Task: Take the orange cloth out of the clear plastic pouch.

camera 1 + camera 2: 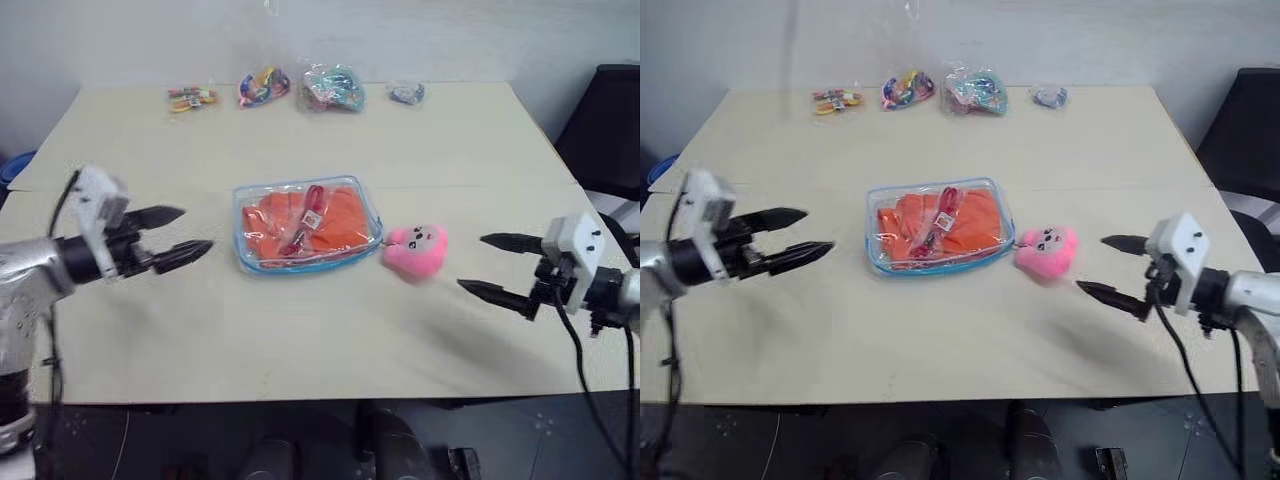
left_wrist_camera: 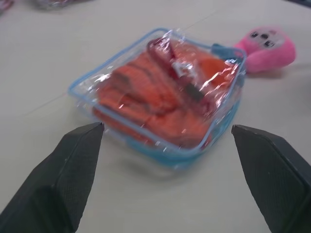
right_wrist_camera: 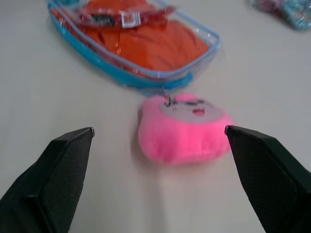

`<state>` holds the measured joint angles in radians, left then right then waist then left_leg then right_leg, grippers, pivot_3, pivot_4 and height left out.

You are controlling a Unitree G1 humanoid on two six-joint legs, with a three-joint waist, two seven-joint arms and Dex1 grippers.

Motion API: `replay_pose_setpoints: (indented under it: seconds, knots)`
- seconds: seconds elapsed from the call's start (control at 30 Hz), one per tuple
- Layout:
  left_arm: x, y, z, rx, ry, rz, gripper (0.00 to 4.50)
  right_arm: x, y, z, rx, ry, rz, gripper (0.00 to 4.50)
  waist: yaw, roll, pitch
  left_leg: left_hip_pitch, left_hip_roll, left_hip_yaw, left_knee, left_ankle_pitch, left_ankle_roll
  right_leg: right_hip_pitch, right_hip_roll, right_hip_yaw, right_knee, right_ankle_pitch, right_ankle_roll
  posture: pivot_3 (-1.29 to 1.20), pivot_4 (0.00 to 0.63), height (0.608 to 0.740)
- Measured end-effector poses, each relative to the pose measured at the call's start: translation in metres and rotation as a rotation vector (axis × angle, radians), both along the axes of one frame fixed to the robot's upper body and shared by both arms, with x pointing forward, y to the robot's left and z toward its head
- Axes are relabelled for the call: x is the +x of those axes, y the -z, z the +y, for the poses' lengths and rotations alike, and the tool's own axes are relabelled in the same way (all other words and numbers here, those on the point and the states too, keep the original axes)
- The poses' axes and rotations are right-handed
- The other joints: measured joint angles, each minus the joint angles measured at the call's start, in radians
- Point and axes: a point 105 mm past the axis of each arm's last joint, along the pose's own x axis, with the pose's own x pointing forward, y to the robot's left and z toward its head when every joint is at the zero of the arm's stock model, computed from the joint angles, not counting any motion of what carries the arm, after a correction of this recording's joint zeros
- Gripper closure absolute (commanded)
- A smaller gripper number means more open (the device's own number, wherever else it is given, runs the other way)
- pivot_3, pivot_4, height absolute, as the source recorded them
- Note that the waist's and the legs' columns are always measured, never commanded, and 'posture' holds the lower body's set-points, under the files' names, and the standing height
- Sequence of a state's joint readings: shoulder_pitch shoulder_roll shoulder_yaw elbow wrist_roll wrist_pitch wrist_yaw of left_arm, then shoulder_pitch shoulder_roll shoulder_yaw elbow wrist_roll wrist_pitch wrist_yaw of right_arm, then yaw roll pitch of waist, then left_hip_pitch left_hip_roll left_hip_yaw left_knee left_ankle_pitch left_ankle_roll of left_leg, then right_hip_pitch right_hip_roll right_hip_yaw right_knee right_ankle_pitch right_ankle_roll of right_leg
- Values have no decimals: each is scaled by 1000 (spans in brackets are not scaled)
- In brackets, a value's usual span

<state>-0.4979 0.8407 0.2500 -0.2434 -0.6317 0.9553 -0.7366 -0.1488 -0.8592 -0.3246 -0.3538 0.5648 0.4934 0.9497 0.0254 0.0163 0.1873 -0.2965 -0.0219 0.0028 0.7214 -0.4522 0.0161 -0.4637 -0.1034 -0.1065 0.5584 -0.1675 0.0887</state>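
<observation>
Near the left edge of the pale wooden table (image 1: 470,150), the left gripper (image 1: 185,232) hovers with its two black fingers spread apart and nothing between them, pointing toward the middle of the tabletop; the right gripper (image 1: 490,264) hovers likewise near the right edge, its fingers wide apart and empty. Between them, around the centre of the table, lies the clear plastic pouch (image 1: 307,225), flat, rectangular with rounded corners and a light blue trim. The orange cloth (image 1: 340,222) is folded inside it, bright and creased, filling most of the pouch, with a red strap and a small white tag lying over it. A pink plush toy (image 1: 416,250) rests just beside the pouch's right end. Along the far edge sit four small bags of colourful items (image 1: 331,88) in a row. Behind the table is a plain light wall (image 1: 150,40), and a dark chair (image 1: 610,125) stands off the right far corner.
</observation>
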Motion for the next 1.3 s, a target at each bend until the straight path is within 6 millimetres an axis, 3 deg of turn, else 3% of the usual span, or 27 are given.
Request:
replay_pose_setpoints:
  seconds: [0.1,0.3,0.47,0.6,0.73,1.07,1.23,1.3]
  knots:
    - [21,6,-45,6,6,95,32,-8,-6,30,43,-44,-32,0,1,0,0,0,-1,0,2,0,0,1,0,1,1,0,0,0,150,740]
    - [48,22,-102,115,-13,160,32,-19,-8,61,53,-75,-53,0,-3,0,0,0,-1,1,1,0,0,0,2,2,1,0,0,0,150,740]
    - [66,50,-106,263,-95,161,32,-24,-7,71,63,-73,-53,0,-5,0,0,1,0,3,0,0,0,0,3,3,1,0,0,0,150,740]
    - [75,54,-103,283,-144,145,32,-25,-6,71,71,-58,-48,0,1,-1,0,0,0,2,1,0,0,0,3,3,0,0,0,0,150,740]
    - [80,54,-106,257,-161,142,966,-26,-2,70,70,-43,-40,0,3,-1,0,0,-1,2,1,0,0,0,3,3,0,0,0,0,150,740]
    - [79,54,-107,222,-162,154,4306,-27,-2,70,68,-44,-42,0,0,-1,0,0,0,2,1,0,0,0,3,3,0,0,1,0,150,740]
    - [80,48,-94,173,-218,167,4468,-27,-7,74,62,-71,-56,0,0,-1,0,0,0,2,1,0,0,0,3,3,0,0,1,0,150,740]
    - [84,40,-72,133,-295,150,4468,-28,-7,80,52,-110,-54,0,-4,-1,0,0,0,2,1,0,0,-1,3,3,0,0,1,0,150,740]
